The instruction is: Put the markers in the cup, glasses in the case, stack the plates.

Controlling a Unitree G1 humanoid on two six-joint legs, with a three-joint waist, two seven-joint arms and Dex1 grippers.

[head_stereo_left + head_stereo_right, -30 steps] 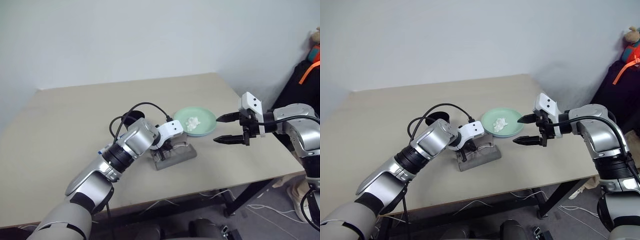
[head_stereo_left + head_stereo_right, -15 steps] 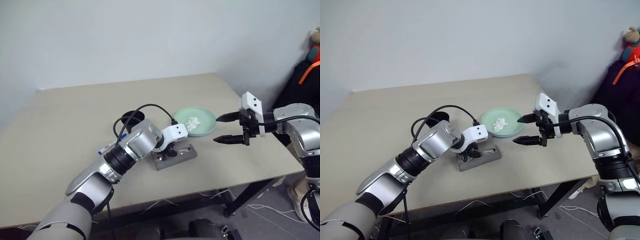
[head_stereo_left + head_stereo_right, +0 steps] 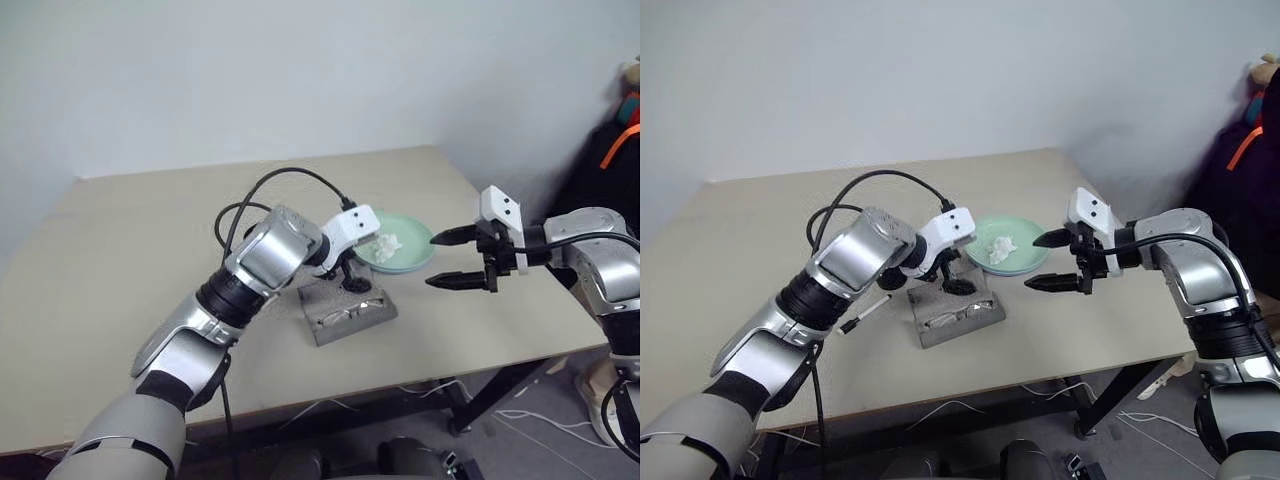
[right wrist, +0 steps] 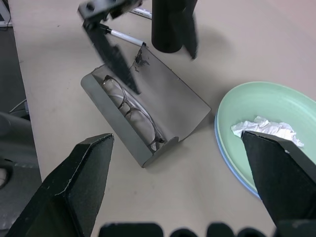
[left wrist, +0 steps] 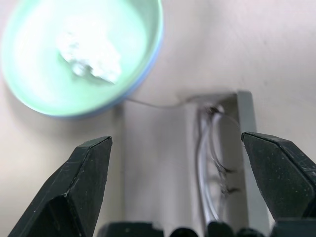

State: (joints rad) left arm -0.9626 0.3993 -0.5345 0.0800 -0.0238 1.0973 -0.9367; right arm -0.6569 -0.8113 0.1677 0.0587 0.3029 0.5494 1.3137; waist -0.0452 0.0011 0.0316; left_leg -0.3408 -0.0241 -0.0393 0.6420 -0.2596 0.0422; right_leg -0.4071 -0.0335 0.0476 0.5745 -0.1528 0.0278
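With the glasses (image 4: 132,114) lying in the open case (image 4: 170,106) and both the left gripper (image 3: 950,279) and right gripper (image 3: 1052,262) spread empty, it seems best to fold the lid slowly, without pinching the frame.

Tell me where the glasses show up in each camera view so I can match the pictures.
Left eye view: the glasses lie in the open grey case, below centre.
Right eye view: same, in the case, just below centre.
Left wrist view: right of centre, in the case's trough.
Right wrist view: left of centre, along the case's near wall.
Shared landmark: the mint green plate with a crumpled tissue, beside the case.
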